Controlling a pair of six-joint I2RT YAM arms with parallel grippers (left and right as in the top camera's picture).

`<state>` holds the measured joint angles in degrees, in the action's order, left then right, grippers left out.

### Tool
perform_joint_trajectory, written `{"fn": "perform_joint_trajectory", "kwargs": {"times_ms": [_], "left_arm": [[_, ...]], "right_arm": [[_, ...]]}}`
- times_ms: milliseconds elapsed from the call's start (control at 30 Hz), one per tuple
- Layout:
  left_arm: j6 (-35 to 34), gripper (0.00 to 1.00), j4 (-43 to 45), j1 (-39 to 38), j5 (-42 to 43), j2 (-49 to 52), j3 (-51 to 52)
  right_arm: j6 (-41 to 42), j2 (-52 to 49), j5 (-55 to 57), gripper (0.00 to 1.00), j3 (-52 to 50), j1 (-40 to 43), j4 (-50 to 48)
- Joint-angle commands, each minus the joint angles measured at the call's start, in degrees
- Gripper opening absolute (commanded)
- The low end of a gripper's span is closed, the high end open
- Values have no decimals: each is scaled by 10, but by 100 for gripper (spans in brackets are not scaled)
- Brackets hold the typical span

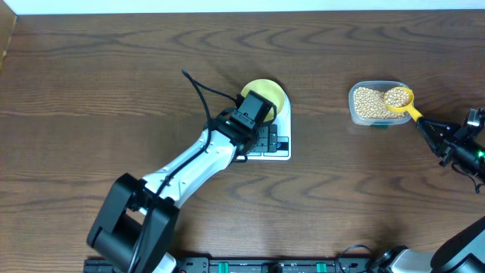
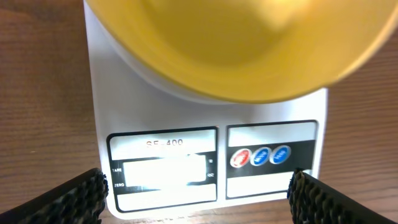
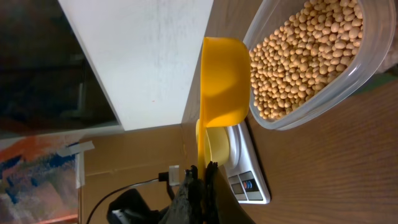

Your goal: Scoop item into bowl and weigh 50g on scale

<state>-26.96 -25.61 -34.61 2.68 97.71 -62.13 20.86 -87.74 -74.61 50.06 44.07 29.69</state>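
The pale-yellow bowl (image 1: pixel 270 92) stands on the white scale (image 1: pixel 279 152), near the table's middle. My left gripper (image 1: pixel 256 130) hovers open over the scale's front edge. In the left wrist view its fingers (image 2: pixel 196 194) straddle the scale's display panel (image 2: pixel 163 167) below the empty bowl (image 2: pixel 236 50). The tan beans (image 1: pixel 367 101) fill a clear tub (image 1: pixel 377 121) at the right. My right gripper (image 1: pixel 429 130) is shut on the handle of a yellow scoop (image 1: pixel 398 97), held over the tub with beans in it. The right wrist view shows the scoop (image 3: pixel 224 81), beans (image 3: pixel 305 56) and gripper (image 3: pixel 202 177).
The left arm lies diagonally from the front left to the scale, with a black cable (image 1: pixel 198 89) arching behind it. The far scale (image 3: pixel 252 183) and bowl (image 3: pixel 217 146) show in the right wrist view. The table's back edge runs along the top.
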Motion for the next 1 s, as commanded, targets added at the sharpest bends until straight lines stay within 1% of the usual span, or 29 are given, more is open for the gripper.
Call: {"fn": "perform_joint_trajectory", "kwargs": {"times_ms": [0, 267, 967], "left_arm": [[7, 94, -8, -2, 1, 3, 0], [7, 94, -13, -2, -33, 30, 0], [7, 94, 0, -2, -34, 65, 0]], "right_arm": [[3, -3, -20, 1, -4, 6, -2], [3, -3, -21, 1, -4, 6, -2], [3, -3, -21, 1, -4, 6, -2]]}}
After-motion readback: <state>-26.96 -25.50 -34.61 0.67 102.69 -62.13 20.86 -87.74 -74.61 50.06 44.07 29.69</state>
